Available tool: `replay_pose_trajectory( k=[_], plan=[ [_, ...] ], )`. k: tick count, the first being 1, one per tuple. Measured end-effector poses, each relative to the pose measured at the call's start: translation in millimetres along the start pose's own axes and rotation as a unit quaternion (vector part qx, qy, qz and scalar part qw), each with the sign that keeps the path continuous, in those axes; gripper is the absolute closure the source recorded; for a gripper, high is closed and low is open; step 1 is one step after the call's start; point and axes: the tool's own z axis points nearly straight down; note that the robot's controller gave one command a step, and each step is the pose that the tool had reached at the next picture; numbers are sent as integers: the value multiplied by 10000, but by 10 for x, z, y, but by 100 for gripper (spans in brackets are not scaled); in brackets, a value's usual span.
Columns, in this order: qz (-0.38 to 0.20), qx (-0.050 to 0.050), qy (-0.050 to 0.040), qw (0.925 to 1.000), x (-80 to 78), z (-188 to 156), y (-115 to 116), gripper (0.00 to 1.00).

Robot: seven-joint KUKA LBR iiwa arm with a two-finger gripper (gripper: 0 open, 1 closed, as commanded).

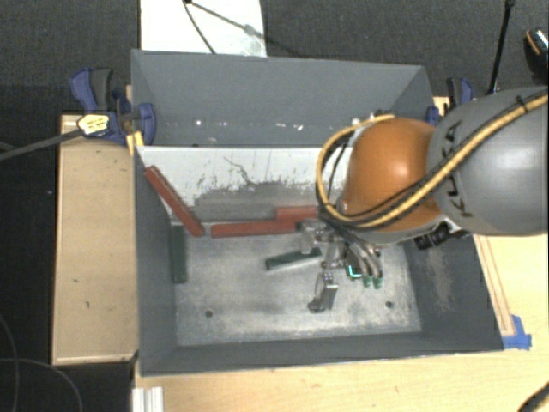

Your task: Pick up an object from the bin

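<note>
Grey-green bar [286, 263] just left of fingers [322, 297]

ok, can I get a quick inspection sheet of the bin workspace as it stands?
Surface: grey metal bin, floor scratched and scuffed.
Job's things: red-brown bar slanting at the left wall; second red-brown bar along the back; dark green bar at left; grey-green flat piece mid-floor.
Clutter: nothing seen.
Grippers: gripper low over mid-floor, just right of the flat piece; cannot tell whether it holds anything.
Cables: yellow-and-black cables looped round the orange wrist cover.
Surroundings: dark floor; black cable at left.
</note>
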Motion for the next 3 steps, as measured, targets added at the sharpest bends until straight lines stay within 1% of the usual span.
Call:
replay_pose_trajectory(
  k=[1, 2, 3],
  plan=[
    [-448, -2, -20, 9990, -704, 896, 63, 0],
    [-424, -4, -45, 9991, -714, 855, 61, 100],
    [-350, -8, -88, 9993, -778, -675, 160, 100]
  ],
)
